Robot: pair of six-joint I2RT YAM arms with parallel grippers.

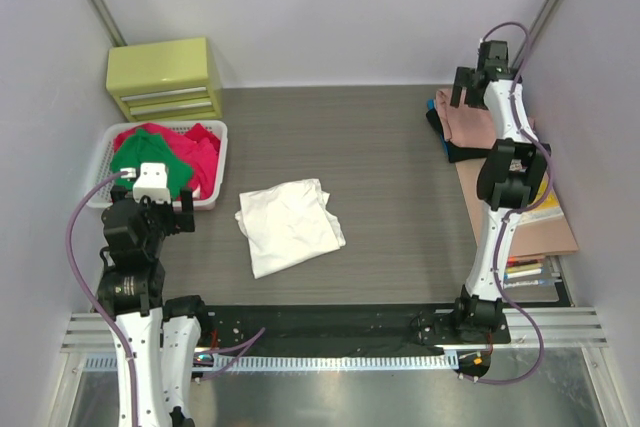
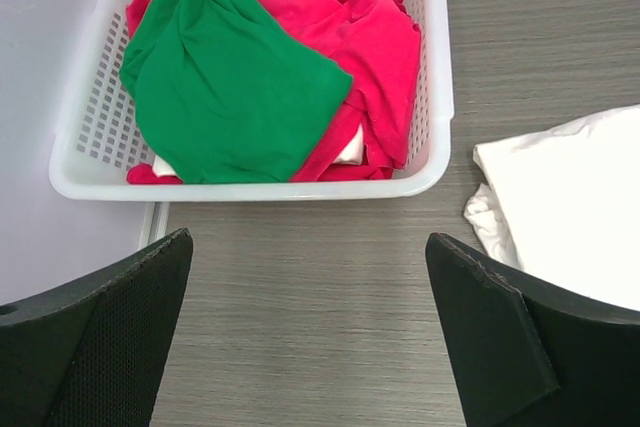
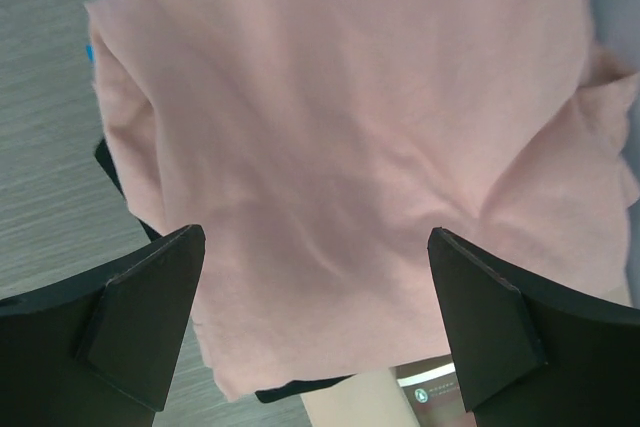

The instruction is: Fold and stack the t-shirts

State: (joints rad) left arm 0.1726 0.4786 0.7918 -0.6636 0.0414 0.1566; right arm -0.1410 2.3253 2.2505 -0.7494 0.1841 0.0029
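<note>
"Since both grippers stand wide open and hold nothing, which shirt should we take now?" asks Lena.

"The white shirt (image 1: 290, 225), I think," says Tomas. "It lies crumpled on the table (image 1: 400, 137), just to the right of the basket (image 2: 250, 190) and not touching it. The left gripper (image 2: 308, 247) hovers over bare table in front of the basket, so its way is short."

"And the other shirts?"

"A green shirt (image 2: 230, 87) lies on top of red shirts (image 2: 380, 47) inside the basket. Far to the right of the basket, at the other edge of the table, a pink shirt (image 3: 350, 127) lies folded on a black one (image 1: 455, 152). The right gripper (image 3: 315, 237) hangs above the pink one. It seems not to touch it, but I am not sure."

"How do we make the fold well?"

"First the white shirt must be made flat. Which edge is the hem I cannot tell, so I would take two corners well apart, one with each gripper, and pull gently until the wrinkles go. Each gripper should pinch low, near the table, and catch only the layers we want. The cloth is soft and will sag, so both arms should move together and lay edge on edge."

"Any danger?"

"The right arm should rise before it leaves the pink shirt, or it may drag it. The left fingers should keep away from the basket rim."
</note>
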